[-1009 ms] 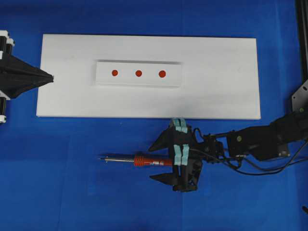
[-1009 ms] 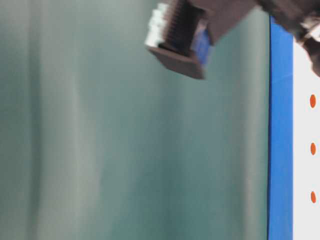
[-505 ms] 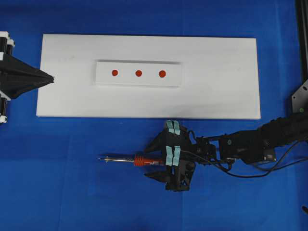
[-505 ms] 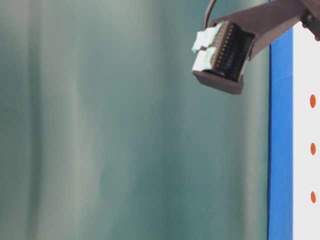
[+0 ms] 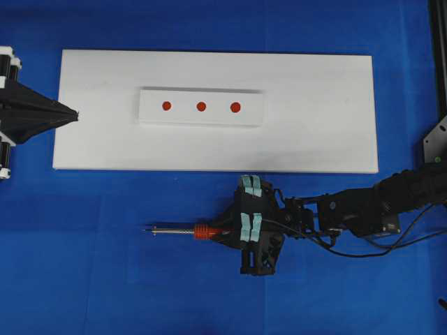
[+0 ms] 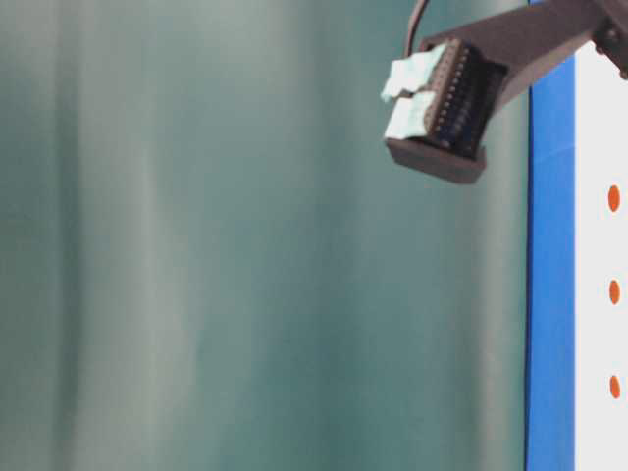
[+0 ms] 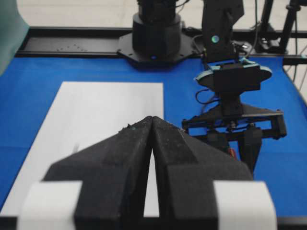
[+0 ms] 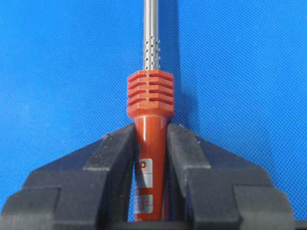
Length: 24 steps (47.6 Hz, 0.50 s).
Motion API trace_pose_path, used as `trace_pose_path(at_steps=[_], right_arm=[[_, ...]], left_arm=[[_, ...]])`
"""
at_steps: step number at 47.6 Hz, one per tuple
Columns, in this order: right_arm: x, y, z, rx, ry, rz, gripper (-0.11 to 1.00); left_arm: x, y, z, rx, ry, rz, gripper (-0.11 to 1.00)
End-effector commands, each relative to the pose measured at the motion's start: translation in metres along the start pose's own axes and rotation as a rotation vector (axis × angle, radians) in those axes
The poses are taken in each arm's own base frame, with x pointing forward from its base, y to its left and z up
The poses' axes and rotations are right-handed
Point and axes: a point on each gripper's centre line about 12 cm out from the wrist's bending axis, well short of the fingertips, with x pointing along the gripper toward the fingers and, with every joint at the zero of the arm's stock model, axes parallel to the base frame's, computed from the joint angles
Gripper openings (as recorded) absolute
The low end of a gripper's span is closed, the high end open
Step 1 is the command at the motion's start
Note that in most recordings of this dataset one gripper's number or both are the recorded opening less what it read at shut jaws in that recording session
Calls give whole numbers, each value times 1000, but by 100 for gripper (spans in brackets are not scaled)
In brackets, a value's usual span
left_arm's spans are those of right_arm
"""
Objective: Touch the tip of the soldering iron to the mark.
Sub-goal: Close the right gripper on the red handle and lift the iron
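Note:
The soldering iron point(image 5: 201, 231) lies flat on the blue cover below the white board, its orange-red handle point(image 8: 150, 143) toward the right arm. Its tip point(image 5: 147, 229) points left. My right gripper point(image 5: 232, 232) is shut on the handle just behind the ribbed collar, with both pads point(image 8: 180, 143) pressed against it. Three red marks point(image 5: 201, 106) sit in a row on a raised white strip point(image 5: 251, 115); they also show at the right edge point(image 6: 613, 291) of the table-level view. My left gripper point(image 5: 70, 112) is shut and empty at the board's left edge, its jaws point(image 7: 152, 120) meeting at the tips.
The white board point(image 5: 314, 139) covers the upper middle of the blue table. The right arm point(image 5: 370, 209) reaches in from the right with loose black cables point(image 5: 363, 252). A black frame post point(image 5: 438, 70) stands at the far right. The taped body of a gripper shows in the table-level view.
My right gripper slid a little left along the iron and its jaws closed from wide open onto the orange handle. The iron and my left gripper have stayed in place.

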Motion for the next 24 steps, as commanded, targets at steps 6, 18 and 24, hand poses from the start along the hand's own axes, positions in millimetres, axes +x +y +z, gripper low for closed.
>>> trace_pose_path(at_steps=[6,18,24], right_arm=[[-10,8,21,9,-49,24,6],[-49,13,59,13,-59,49,6],[-72,17,83,-16,-54,64,6]], left_arm=[[1,0,4,2,-12,2,0],[1,0,4,0,-14,1,0],[1,0,4,-8,-12,2,0]])
